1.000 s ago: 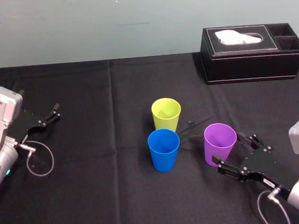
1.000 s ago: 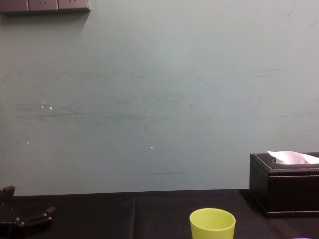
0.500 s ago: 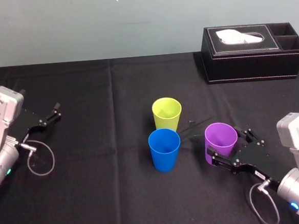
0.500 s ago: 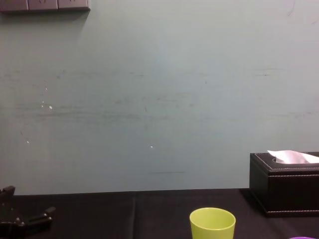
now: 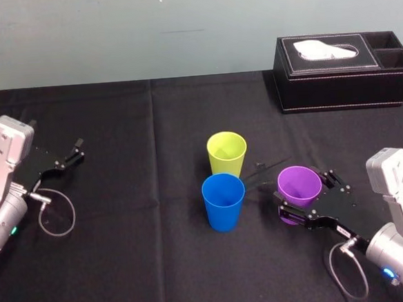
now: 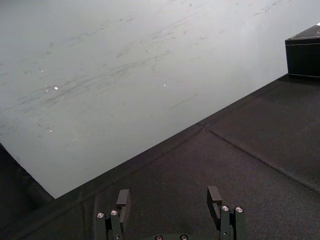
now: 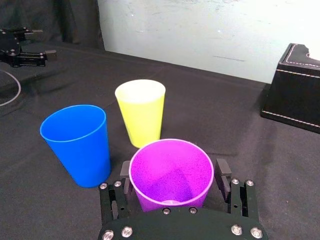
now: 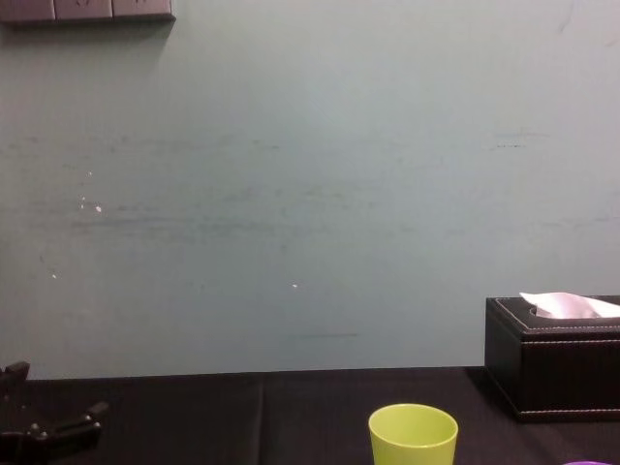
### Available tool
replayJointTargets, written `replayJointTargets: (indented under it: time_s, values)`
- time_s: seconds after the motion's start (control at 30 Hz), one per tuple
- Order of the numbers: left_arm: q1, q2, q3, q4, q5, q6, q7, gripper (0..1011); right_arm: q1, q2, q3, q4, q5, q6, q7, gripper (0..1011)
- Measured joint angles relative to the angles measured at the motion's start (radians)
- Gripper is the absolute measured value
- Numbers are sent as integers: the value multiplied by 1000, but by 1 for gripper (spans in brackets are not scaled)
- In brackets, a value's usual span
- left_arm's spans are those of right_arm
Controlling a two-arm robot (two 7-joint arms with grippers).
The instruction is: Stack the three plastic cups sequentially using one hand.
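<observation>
Right gripper (image 5: pixel 301 191) straddles the purple cup (image 5: pixel 298 183), jaws spread. It should close gently, centred, below the rim. Left gripper (image 5: pixel 76 151) idles spread, far left.

Three smooth, tapered plastic tumblers stand upright and open-mouthed on the black cloth. The yellow-green cup (image 5: pixel 226 153) is farthest back, the blue cup (image 5: pixel 224 202) is just in front of it, and the purple cup (image 5: pixel 298 183) stands apart to their right. The black right gripper (image 5: pixel 300 194), with a small white label on its body, has its flat jaws spread to either side of the purple cup.
</observation>
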Motion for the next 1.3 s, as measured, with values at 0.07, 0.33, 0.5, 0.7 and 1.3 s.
replayJointTargets:
  time_s: [0.07, 0.33, 0.5, 0.7, 1.3]
  values:
    - [0, 0, 0, 0, 0, 0, 0, 1011, 2, -5, 2, 1, -3, 1, 3, 1003]
    - [0, 0, 0, 0, 0, 0, 0, 1011, 6, -26, 8, 8, -19, -4, 21, 1003]
    - [0, 0, 0, 0, 0, 0, 0, 1011, 6, -25, 8, 7, -19, -4, 20, 1003]
    - [0, 0, 0, 0, 0, 0, 0, 1011, 5, -24, 8, 7, -18, -4, 20, 1003]
    - [0, 0, 0, 0, 0, 0, 0, 1011, 4, -23, 7, 5, -15, -4, 19, 762]
